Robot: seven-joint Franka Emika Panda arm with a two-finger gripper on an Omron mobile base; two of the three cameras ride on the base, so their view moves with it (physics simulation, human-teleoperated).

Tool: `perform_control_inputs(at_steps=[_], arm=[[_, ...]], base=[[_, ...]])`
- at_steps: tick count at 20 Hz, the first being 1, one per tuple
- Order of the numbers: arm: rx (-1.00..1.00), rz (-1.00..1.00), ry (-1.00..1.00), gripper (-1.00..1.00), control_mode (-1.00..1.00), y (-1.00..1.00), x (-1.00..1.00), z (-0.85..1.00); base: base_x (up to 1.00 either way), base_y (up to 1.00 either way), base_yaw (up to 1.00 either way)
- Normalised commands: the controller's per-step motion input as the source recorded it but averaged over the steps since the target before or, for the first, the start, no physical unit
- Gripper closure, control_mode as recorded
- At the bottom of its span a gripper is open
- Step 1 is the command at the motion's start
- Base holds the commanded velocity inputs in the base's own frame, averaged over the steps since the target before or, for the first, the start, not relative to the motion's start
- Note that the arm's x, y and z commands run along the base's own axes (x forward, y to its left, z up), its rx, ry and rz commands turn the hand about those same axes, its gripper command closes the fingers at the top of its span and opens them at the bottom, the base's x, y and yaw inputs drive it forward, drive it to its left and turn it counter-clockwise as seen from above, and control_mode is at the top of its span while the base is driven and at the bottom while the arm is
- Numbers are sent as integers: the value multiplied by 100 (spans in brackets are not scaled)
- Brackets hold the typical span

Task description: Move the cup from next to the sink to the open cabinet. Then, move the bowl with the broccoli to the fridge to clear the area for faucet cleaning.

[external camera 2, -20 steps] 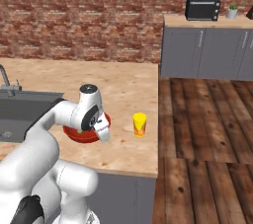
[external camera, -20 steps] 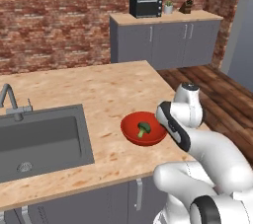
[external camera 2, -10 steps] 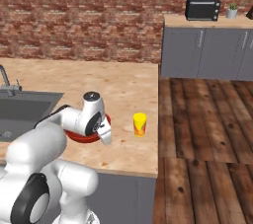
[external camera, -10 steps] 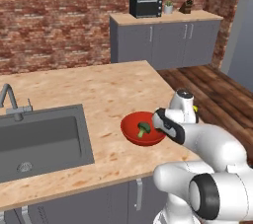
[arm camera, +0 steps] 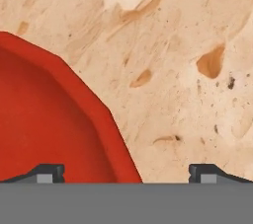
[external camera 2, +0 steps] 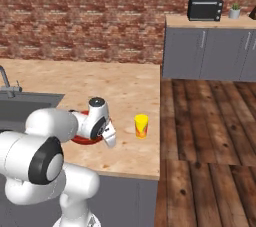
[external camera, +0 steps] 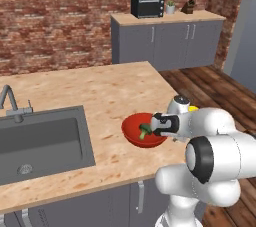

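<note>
Gripper (arm camera: 126,171) wide open, empty, low over counter (arm camera: 188,94) at red bowl (arm camera: 44,124) rim; yellow cup (external camera 2: 141,125) stands beside it, apart.

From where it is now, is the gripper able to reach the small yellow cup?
Probably yes. The open gripper hovers over the red bowl's rim, and the small yellow cup stands close beside it on bare wooden countertop, nothing between.

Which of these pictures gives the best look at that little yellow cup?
The right base view: the cup stands whole and unblocked on the wooden counter, right of the red bowl. In the left base view the arm hides nearly all of it. The hand view catches just a yellow sliver at its top edge.
</note>
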Motion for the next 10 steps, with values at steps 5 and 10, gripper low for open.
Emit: perform_control_inputs(at_steps=[5, 10], arm=[[0, 3, 1, 100, -100, 0, 18, -22], [0, 0, 0, 100, -100, 0, 0, 0]], base=[[0, 0, 0], [0, 0, 0]])
